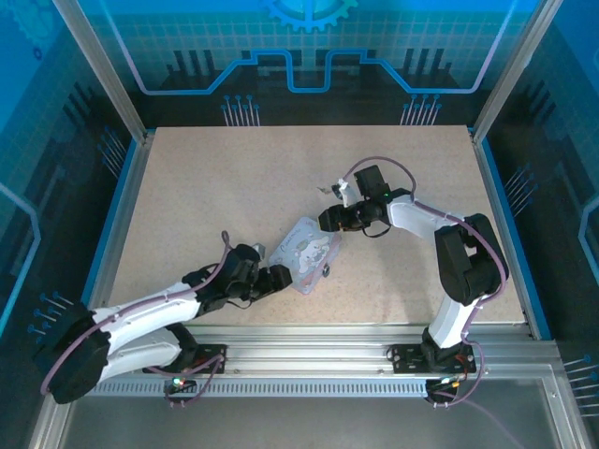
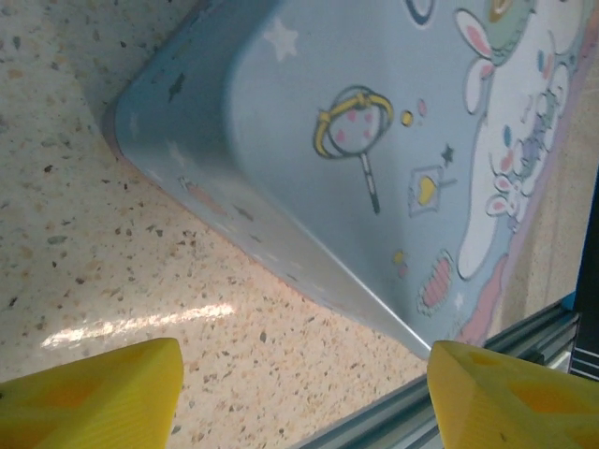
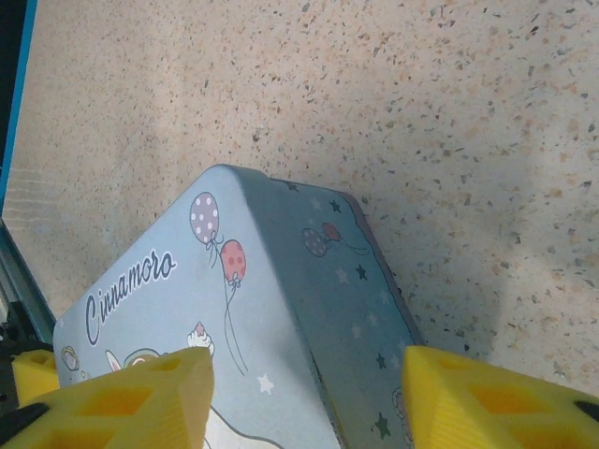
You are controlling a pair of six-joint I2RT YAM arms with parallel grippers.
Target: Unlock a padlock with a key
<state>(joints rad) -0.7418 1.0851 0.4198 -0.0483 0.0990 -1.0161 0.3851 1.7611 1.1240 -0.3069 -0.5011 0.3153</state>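
- While both arms stretch low across the table [image 1: 206, 187], the left arm reaches from lower left toward centre and the right arm bends back from the right side, elbow raised.
- Left claw [image 1: 284, 278] sits at the lower left edge of the tin [image 1: 309, 253]; right claw [image 1: 329, 222] sits at its upper right edge.
- From above, the tin lies cornerwise at mid-table, its long axis seemingly running from upper right to lower left.
- Left wrist view: the left claw [image 2: 304, 374] is open, yellow fingers [image 2: 103, 393] wide apart, bare table [image 2: 94, 234] between them and the tin's [image 2: 281, 112] rounded corner beyond.
- Right wrist view: the right claw [image 3: 309, 374] is open over the tin's [image 3: 187, 281] balloon-printed corner; contact cannot be told.
- Padlock shows at the tin's lower right edge; key cannot be made out.
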